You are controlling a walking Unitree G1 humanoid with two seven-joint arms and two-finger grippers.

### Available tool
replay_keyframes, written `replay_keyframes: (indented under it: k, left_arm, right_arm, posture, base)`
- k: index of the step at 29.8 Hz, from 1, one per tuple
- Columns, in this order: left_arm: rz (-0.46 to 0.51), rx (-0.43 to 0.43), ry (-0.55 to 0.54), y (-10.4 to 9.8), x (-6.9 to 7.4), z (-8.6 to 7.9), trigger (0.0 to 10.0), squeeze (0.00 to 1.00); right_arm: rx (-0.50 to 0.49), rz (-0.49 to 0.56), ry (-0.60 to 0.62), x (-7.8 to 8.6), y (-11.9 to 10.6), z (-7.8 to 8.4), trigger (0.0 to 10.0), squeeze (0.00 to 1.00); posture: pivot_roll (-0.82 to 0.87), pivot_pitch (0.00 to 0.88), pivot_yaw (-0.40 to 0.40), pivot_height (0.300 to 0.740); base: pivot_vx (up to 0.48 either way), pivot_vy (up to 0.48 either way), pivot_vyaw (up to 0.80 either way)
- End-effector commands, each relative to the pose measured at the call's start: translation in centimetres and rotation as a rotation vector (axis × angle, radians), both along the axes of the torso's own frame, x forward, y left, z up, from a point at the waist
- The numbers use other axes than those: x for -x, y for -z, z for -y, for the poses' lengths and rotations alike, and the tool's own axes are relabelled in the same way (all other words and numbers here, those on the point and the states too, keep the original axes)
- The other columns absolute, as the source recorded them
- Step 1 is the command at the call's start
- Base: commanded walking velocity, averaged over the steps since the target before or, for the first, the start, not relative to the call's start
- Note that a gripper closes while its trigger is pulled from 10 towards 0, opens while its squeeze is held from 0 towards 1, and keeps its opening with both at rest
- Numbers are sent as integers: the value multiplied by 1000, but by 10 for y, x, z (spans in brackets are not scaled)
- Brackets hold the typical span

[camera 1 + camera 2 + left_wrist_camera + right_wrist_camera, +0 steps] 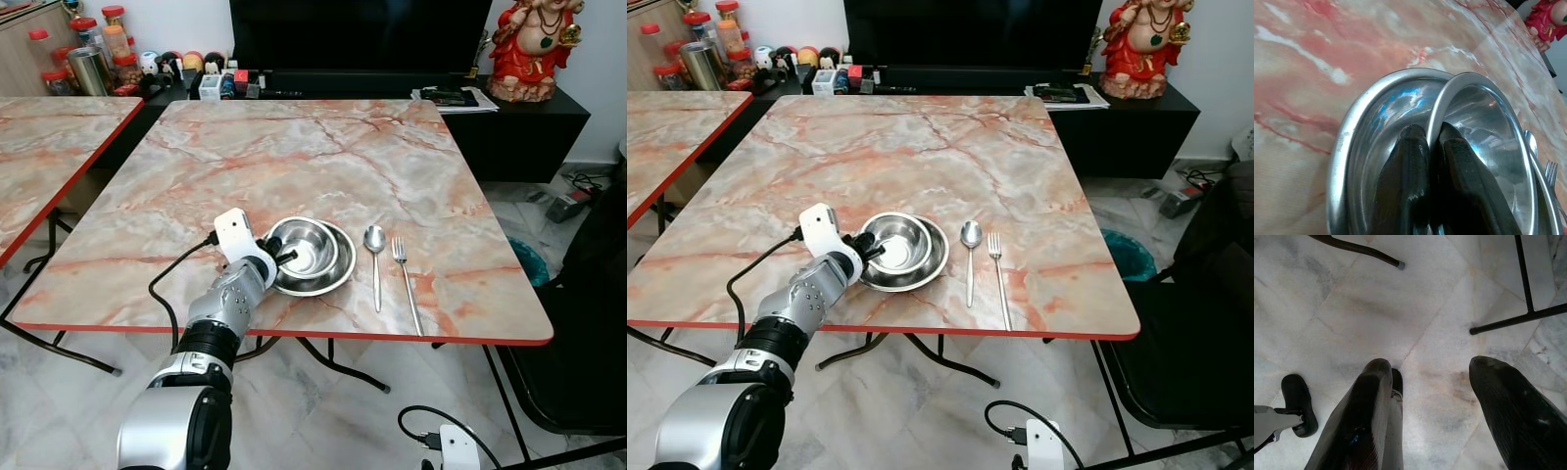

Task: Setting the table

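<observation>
The left gripper (pixel 1432 139) is pinching a bowl rim (pixel 1437 105) between its jaws; the right gripper (pixel 1430 377) is hanging idle, fingers spread.

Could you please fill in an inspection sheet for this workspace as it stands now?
Surface: marble-pattern table with a red edge; a second like table on the robot's left.
Job's things: small steel bowl sits inside a larger steel bowl; spoon and fork lie side by side to their right.
Clutter: nothing seen on the table.
Grippers: left gripper pinches the small bowl's rim, one finger on each side; right gripper open, over the floor.
Cables: black cable along the left arm; another on the floor.
Surroundings: TV unit, jars, red figurine, dark chair.
</observation>
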State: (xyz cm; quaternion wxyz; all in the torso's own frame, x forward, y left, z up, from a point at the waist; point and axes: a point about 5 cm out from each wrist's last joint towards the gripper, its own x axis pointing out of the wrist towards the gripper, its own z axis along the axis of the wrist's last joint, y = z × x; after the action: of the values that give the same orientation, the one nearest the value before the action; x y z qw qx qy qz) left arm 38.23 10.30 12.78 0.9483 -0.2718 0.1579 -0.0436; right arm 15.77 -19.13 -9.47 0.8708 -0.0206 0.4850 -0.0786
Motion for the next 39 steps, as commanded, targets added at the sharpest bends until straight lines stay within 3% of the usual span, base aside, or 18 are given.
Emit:
replay_keyframes:
  k: [1,7,8,13,14,15,16,30,34,39]
  left_arm:
    - [40,-20,16,-13,-5,4,10000,0]
    - [41,-31,23,-14,-5,5,10000,27]
    - [42,-32,25,-14,-5,5,10000,1000]
    - [43,-37,27,-14,-6,5,10000,1000]
    - [44,-41,28,-15,-6,5,10000,608]
    - [46,-43,30,-15,-6,5,10000,608]
    - [50,-45,33,-16,-6,6,10000,0]
    - [94,-120,68,-25,-8,7,10000,0]
    - [135,-259,81,-35,-10,2,10000,0]
    - [172,-359,119,-45,-11,0,10000,0]
  right_arm:
    - [-5,2,15,-1,0,-1,10000,0]
    - [-7,3,20,-1,0,-2,10000,0]
    - [-8,4,21,-2,0,-2,10000,0]
    - [-9,5,23,-2,0,-3,10000,0]
    - [-10,5,24,-2,0,-3,10000,0]
    - [-10,5,24,-2,0,-3,10000,0]
    - [-10,5,23,-2,0,-3,10000,0]
    - [-9,5,23,-3,-1,-2,10000,0]
    - [-8,3,19,-3,-1,-3,10000,0]
    - [-9,4,16,-5,-1,-3,10000,0]
  posture:
    - [-21,0,31,740]
    - [-24,0,35,740]
    - [-24,0,36,740]
    - [-23,0,37,740]
    - [-23,0,37,740]
    - [-23,0,37,740]
    - [-23,0,37,740]
    - [-21,0,37,740]
    - [-17,0,34,740]
    - [-12,0,32,740]
  base:
    - [0,0,0]
    - [0,0,0]
    - [0,0,0]
    - [0,0,0]
    - [0,0,0]
    - [0,0,0]
    - [0,0,0]
    - [0,0,0]
    - [0,0,0]
    - [0,0,0]
